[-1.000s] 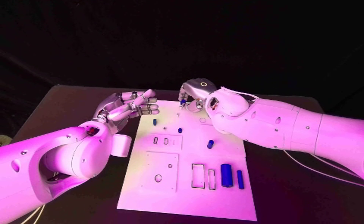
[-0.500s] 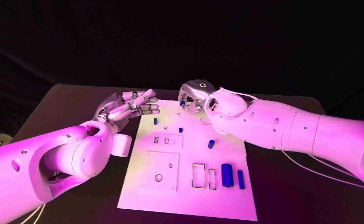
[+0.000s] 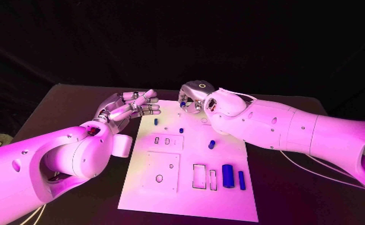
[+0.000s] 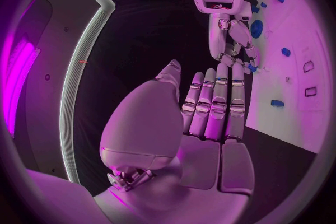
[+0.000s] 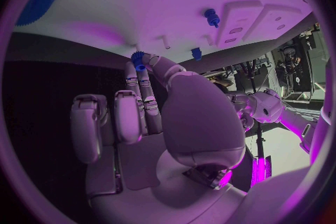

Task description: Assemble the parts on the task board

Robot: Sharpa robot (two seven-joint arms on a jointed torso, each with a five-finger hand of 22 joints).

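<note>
Right hand (image 5: 150, 123) apparently pinches small blue part (image 5: 138, 59).

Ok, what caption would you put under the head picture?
Right robot hand pinches a small blue part over the white task board's far edge; left robot hand waits open beside it.

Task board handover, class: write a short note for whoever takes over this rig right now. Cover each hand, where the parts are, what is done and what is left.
Right hand: over the far end of the task board, pinching a small blue part between thumb and finger.
Left hand: fingers straight, holding nothing, beside the board's far left corner.
Parts: large blue cylinder and thin blue pin lie at the near right; smaller blue pieces sit mid-board.
Done: one part picked up.
Left: seat it, then place the loose parts.
</note>
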